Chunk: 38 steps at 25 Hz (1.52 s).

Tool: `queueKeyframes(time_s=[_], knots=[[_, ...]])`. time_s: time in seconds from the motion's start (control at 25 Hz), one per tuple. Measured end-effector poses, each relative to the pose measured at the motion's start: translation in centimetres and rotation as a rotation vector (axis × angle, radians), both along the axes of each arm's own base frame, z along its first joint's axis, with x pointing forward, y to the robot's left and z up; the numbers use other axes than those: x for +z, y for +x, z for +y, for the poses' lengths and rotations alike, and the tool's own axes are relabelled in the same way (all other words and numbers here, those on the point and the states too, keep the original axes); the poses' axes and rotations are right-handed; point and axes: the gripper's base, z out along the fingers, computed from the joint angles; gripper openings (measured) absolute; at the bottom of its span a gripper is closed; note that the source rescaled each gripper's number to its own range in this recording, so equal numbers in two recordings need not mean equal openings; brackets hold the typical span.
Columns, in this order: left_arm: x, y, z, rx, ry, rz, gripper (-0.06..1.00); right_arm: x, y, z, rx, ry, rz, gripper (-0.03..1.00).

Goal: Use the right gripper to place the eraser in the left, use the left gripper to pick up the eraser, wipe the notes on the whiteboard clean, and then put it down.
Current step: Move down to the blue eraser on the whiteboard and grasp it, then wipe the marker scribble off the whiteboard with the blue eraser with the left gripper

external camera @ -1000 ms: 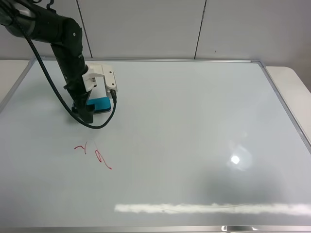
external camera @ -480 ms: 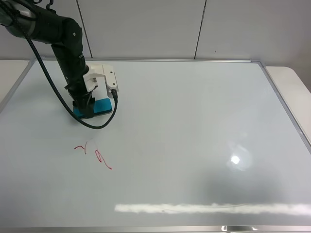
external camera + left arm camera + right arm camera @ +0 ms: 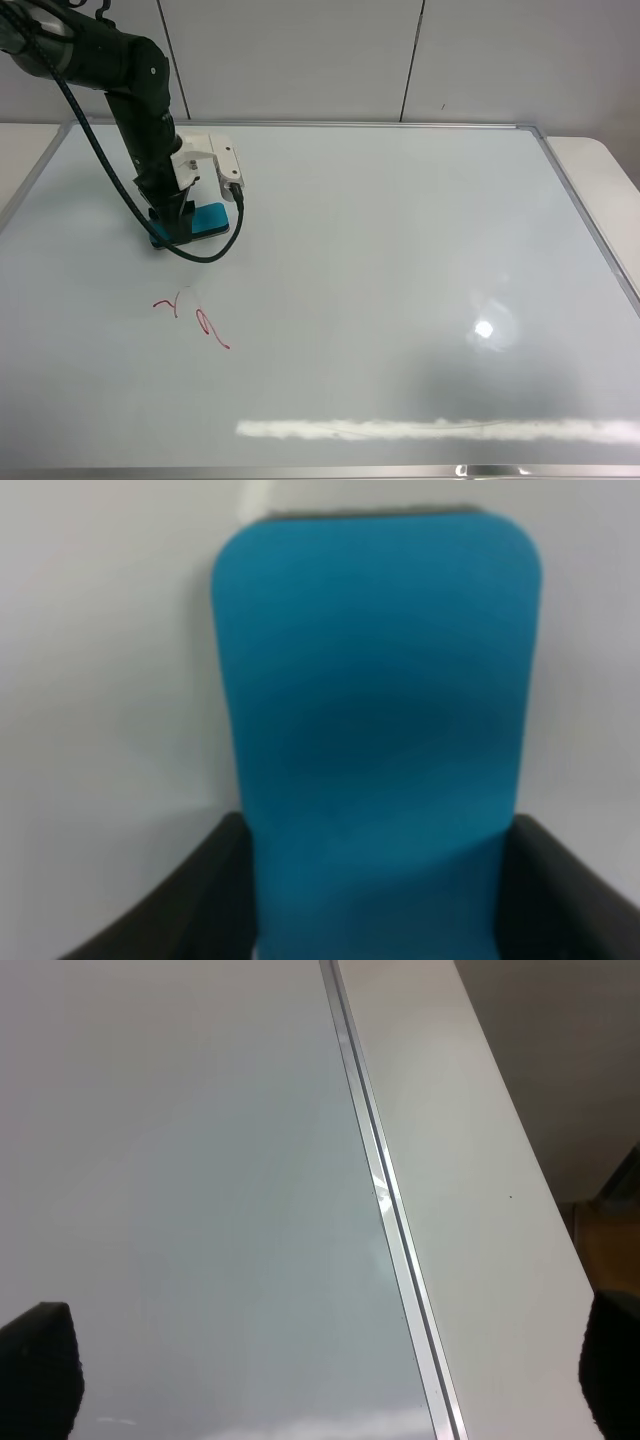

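Bulky black left gripper clenched on teal-blue oblong eraser, at far-left of glossy white silver-framed whiteboard, near red marker notes. Black right gripper spread wide, empty, over board's frame.

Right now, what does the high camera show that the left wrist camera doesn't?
Only the high view: the red notes, the whole whiteboard with its silver frame, and the black arm. Only the left wrist view: a close look at the dark jaws hugging both sides of the eraser. Both: the left gripper shut on the teal eraser, against the board.
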Motion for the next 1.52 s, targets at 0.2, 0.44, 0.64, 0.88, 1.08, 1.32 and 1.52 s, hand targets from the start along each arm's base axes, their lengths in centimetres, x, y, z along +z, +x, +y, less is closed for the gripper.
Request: queueKeyframes(time_s=[0.2,0.44,0.64,0.88,1.08,1.32,1.52], knots=[[1.8,0.1,0.0,0.262,-0.057,-0.057,0.07,0.0,0.0,0.0,0.0,0.0,0.0,1.0],[6.1,-0.9,0.3,0.617,-0.155,-0.119,0.07,0.0,0.0,0.0,0.0,0.0,0.0,1.0],[7.8,-3.0,0.8,0.742,-0.171,-0.083,0.07,0.0,0.0,0.0,0.0,0.0,0.0,1.0],[7.8,-6.9,1.7,0.82,-0.186,-0.04,0.07,0.0,0.0,0.0,0.0,0.0,0.0,1.0],[6.5,-9.7,2.6,0.872,-0.17,-0.012,0.07,0.0,0.0,0.0,0.0,0.0,0.0,1.0],[4.1,-11.1,3.0,0.898,-0.174,-0.01,0.07,0.0,0.0,0.0,0.0,0.0,0.0,1.0],[2.0,-12.6,3.5,0.911,-0.178,-0.014,0.07,0.0,0.0,0.0,0.0,0.0,0.0,1.0]])
